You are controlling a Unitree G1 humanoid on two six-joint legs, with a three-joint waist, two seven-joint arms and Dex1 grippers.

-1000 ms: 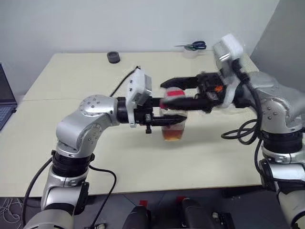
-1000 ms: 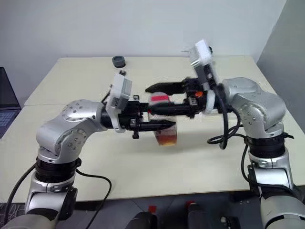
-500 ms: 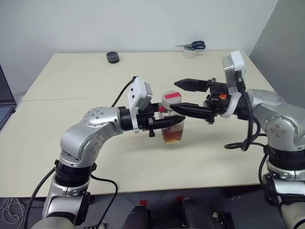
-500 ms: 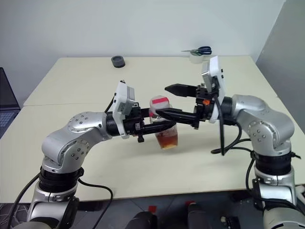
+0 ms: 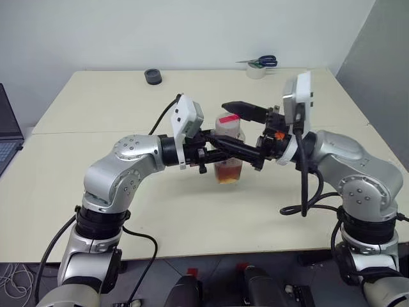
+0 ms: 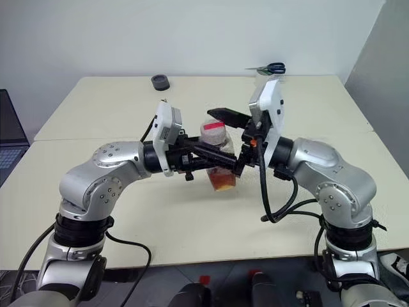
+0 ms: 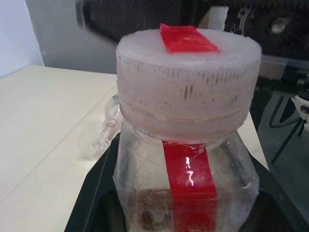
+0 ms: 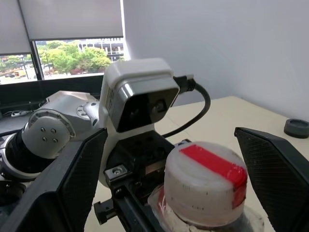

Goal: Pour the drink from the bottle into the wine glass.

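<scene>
Amber drink [image 5: 229, 173] sat low in bottle [image 5: 229, 150], clamped upright above table [image 5: 96, 102] by left gripper [image 5: 225, 146] for steadying. Right gripper [image 8: 171, 169] was spread wide around cap [image 8: 205, 181], likely for unscrewing. Glass [image 7: 104, 135] lay behind bottle, apparently on its side.

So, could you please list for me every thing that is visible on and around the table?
Clear plastic bottle with whitish cap and red strip: one, held above table centre.
Amber drink: inside the bottle, low.
Small black ring: one, far edge.
Blue-handled scissors: one, far right, on a white roll.
Dark laptop: one, left edge.
Cream table: one.
Left gripper: fingers shut on bottle.
Right gripper: fingers open beside the cap.
</scene>
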